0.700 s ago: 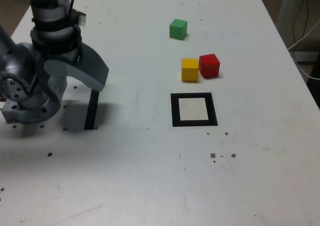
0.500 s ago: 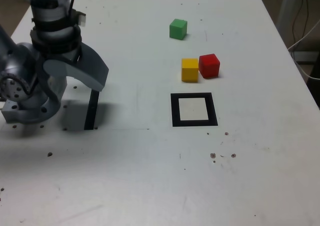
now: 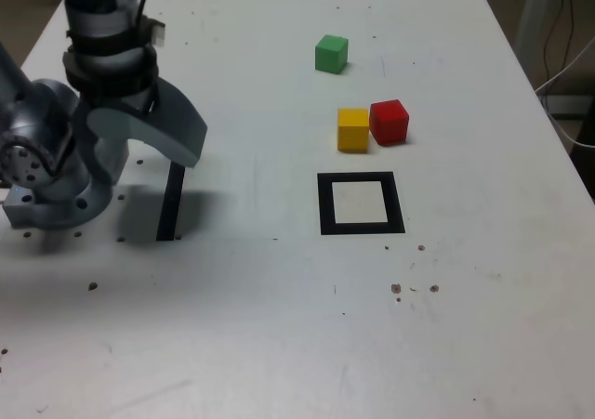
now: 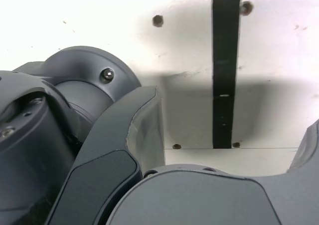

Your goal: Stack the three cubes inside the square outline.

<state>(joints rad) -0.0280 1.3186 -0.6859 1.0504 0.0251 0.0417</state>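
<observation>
Three cubes lie on the white table in the exterior view. The green cube (image 3: 331, 54) sits farthest back. The yellow cube (image 3: 352, 129) and the red cube (image 3: 389, 122) touch side by side just behind the square outline (image 3: 325, 205), whose cream centre holds nothing. My gripper (image 3: 139, 163) hangs over the table at the exterior view's left, far from the cubes. In the wrist view the gripper (image 4: 227, 130) stands open, its jaws wide apart with only table surface between them.
A narrow black strip (image 3: 169, 203) lies on the table under the gripper and shows between the jaws as the strip (image 4: 225, 70). The arm's grey base (image 3: 37, 173) stands at the left edge. Small bolt holes and dark specks dot the table.
The gripper and wrist have shifted slightly toward the exterior view's right and back. The cubes and the outline have not moved.
</observation>
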